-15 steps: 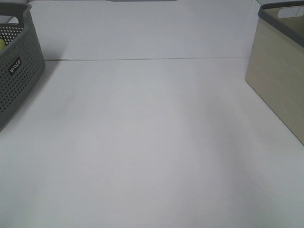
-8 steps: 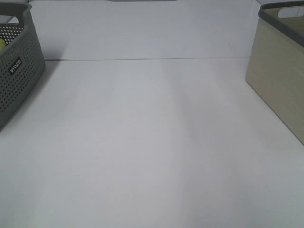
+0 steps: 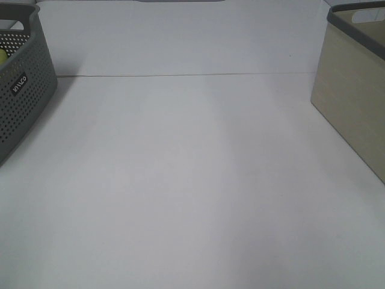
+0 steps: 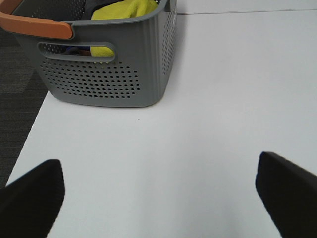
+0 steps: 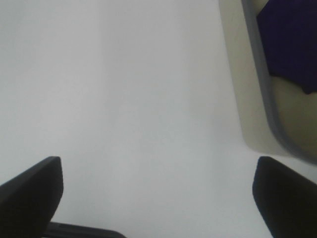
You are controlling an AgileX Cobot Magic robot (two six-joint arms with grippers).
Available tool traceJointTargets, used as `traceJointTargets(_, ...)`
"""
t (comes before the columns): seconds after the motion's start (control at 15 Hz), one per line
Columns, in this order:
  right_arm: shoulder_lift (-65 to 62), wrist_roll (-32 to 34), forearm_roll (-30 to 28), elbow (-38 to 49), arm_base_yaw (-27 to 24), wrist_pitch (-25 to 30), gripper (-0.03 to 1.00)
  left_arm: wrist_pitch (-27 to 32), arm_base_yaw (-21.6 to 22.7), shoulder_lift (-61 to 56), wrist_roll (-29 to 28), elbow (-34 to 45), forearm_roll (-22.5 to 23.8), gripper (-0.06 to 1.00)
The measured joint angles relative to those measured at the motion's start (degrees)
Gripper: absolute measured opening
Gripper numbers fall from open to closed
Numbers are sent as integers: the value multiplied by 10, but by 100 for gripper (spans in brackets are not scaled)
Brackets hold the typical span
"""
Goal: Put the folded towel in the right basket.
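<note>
The right basket [image 3: 355,90] is beige with a grey rim, at the right edge of the exterior view. In the right wrist view the basket [image 5: 257,114] holds a dark blue folded towel [image 5: 292,39]. My right gripper [image 5: 158,198] is open and empty over bare table beside the basket. My left gripper [image 4: 158,198] is open and empty over the table, a short way from the grey perforated left basket [image 4: 109,74]. Neither gripper shows in the exterior view.
The left basket [image 3: 24,84] stands at the left edge, with a yellow cloth [image 4: 124,10] and an orange handle [image 4: 34,25]. The white table [image 3: 192,180] spans between the baskets. Dark floor [image 4: 20,109] lies past the table's left edge.
</note>
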Motion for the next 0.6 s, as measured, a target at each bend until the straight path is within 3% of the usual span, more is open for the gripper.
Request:
traceJointTargets(0.07, -132, 0, 5, 124, 0, -16, 94, 0, 0, 0, 0, 0, 0, 99)
traceJointTargets(0.13, -193, 0, 5, 179, 0, -22, 94, 0, 0, 0, 0, 0, 0, 99)
traceJointTargets(0.4, -396, 0, -12, 313, 0, -56, 94, 0, 0, 0, 0, 0, 0, 99)
traceJointTargets(0.6, -529, 0, -37, 367, 0, -65, 94, 0, 0, 0, 0, 0, 0, 99)
